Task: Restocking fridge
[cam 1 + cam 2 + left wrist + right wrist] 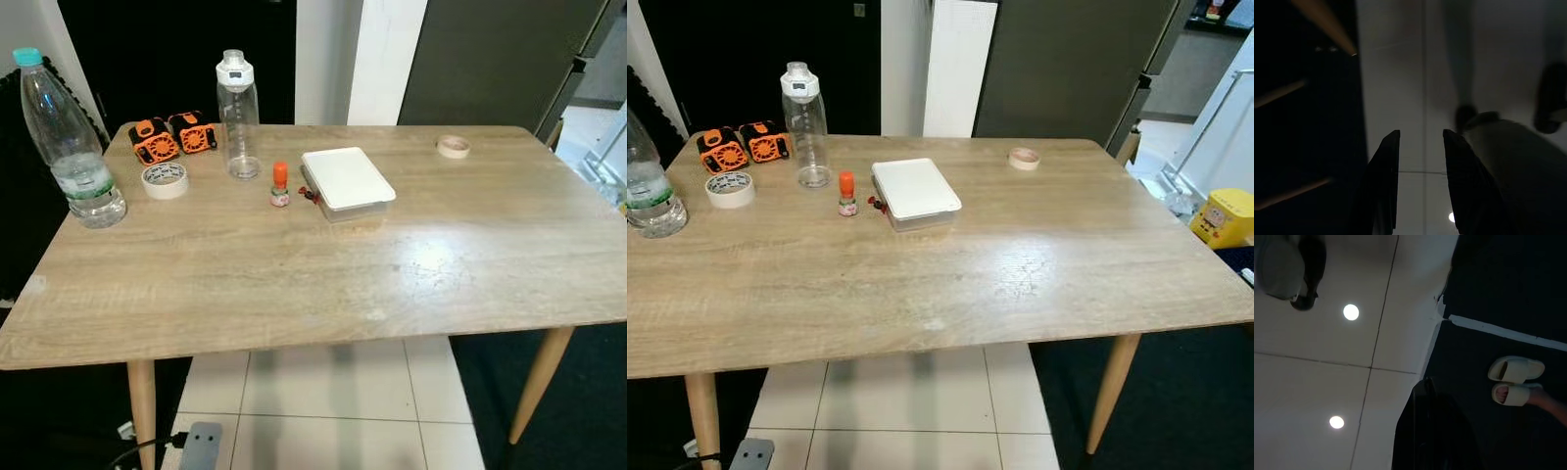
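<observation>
On the wooden table [294,274], the white-lidded container [346,181] sits toward twelve o'clock, a small orange-capped bottle [280,185] just beside it at nine. A clear bottle [238,113] stands near, at ten. The left gripper [1420,181] hangs over tiled floor [1400,73], fingers parted, empty. The right gripper [1432,431] looks dark; I cannot tell its opening.

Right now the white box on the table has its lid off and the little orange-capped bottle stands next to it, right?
Not quite. The white box has its lid on, closed flat, as the left eye view shows. The little orange-capped bottle does stand next to it on the table.
</observation>
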Tool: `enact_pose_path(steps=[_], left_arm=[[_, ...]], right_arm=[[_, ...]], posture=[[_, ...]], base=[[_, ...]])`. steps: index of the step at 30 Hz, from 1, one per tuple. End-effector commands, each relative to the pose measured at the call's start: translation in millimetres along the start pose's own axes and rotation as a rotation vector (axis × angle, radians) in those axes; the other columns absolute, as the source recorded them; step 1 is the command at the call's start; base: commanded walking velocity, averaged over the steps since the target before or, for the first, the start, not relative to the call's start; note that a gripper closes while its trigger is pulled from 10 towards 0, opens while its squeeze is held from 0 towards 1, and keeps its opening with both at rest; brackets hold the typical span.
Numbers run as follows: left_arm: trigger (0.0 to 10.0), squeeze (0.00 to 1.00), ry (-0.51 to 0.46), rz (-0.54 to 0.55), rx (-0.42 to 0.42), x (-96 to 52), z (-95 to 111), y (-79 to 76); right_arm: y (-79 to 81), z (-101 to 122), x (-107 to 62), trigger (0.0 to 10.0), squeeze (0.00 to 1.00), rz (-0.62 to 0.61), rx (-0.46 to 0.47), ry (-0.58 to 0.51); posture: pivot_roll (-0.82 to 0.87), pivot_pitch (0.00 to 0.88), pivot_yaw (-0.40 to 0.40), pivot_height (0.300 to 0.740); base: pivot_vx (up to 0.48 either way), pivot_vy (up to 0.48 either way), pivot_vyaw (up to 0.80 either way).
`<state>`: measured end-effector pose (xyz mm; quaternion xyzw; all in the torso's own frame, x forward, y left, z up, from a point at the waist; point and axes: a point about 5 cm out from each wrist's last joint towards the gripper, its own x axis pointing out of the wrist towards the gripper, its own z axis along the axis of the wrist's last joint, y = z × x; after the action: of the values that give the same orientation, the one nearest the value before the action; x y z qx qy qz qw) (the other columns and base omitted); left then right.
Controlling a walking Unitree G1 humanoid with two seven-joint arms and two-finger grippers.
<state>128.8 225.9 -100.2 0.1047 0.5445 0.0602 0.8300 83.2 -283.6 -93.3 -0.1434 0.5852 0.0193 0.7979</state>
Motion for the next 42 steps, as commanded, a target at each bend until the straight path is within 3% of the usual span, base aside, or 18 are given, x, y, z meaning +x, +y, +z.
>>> enact_pose_path(steps=[1,2,3,9,14,15,18,27,32,42], left_arm=[[10.0,0.0,0.017,0.063,0.021,-0.5,-5,15.1],[10.0,0.0,0.017,0.063,0.021,-0.5,-5,15.1],[10.0,0.0,0.014,0.103,0.052,-1.2,-6,28.1],[10.0,0.0,0.015,0.144,0.08,-2.7,-10,43.1],[10.0,0.0,0.0,0.147,0.134,-2.8,-7,44.8],[10.0,0.0,-0.043,0.111,0.239,-1.3,2,33.9],[10.0,0.0,-0.078,0.081,0.28,0.1,13,22.8],[10.0,0.0,-0.101,0.036,0.242,1.2,25,14.0],[10.0,0.0,-0.092,-0.006,0.295,1.1,21,8.4],[10.0,0.0,-0.072,-0.031,0.243,0.4,12,1.4]], right_arm=[[-3.6,0,-0.8,10.0,0.0,-0.03,0.068,-0.024],[-3.6,0,-0.8,10.0,0.0,-0.03,0.068,-0.024],[-3.8,-1,-1.1,10.0,0.0,-0.043,0.188,-0.051],[-1.8,0,-1.2,10.0,0.0,-0.029,0.318,-0.094],[-1.0,1,-0.7,10.0,0.0,-0.015,0.199,-0.059],[0.5,1,-0.2,10.0,0.0,-0.001,0.152,-0.04],[1.8,0,0.1,10.0,0.0,0.006,0.162,-0.031],[5.9,-3,0.8,10.0,0.0,0.002,0.193,-0.01],[7.0,-1,1.2,10.0,0.0,-0.005,0.201,-0.022],[6.0,-6,0.6,10.0,0.0,-0.008,0.2,0.012]], posture=[[0.11,0.0,-0.09,0.74],[0.11,0.0,-0.09,0.74],[0.14,0.0,-0.102,0.74],[0.17,0.0,-0.115,0.74],[0.17,0.0,-0.106,0.74],[0.18,0.0,-0.1,0.74],[0.17,0.0,-0.101,0.74],[0.17,0.0,-0.084,0.74],[0.13,0.0,-0.06,0.74],[0.12,0.0,-0.066,0.74]], base=[[0.0,0.0,0.0],[0.0,0.0,0.0],[0.0,0.0,0.0],[0.0,0.0,0.0],[0.0,0.0,0.0],[0.0,0.0,0.0],[0.0,0.0,0.0],[0.0,0.0,0.0],[0.0,0.0,0.0],[0.0,0.0,0.0]])
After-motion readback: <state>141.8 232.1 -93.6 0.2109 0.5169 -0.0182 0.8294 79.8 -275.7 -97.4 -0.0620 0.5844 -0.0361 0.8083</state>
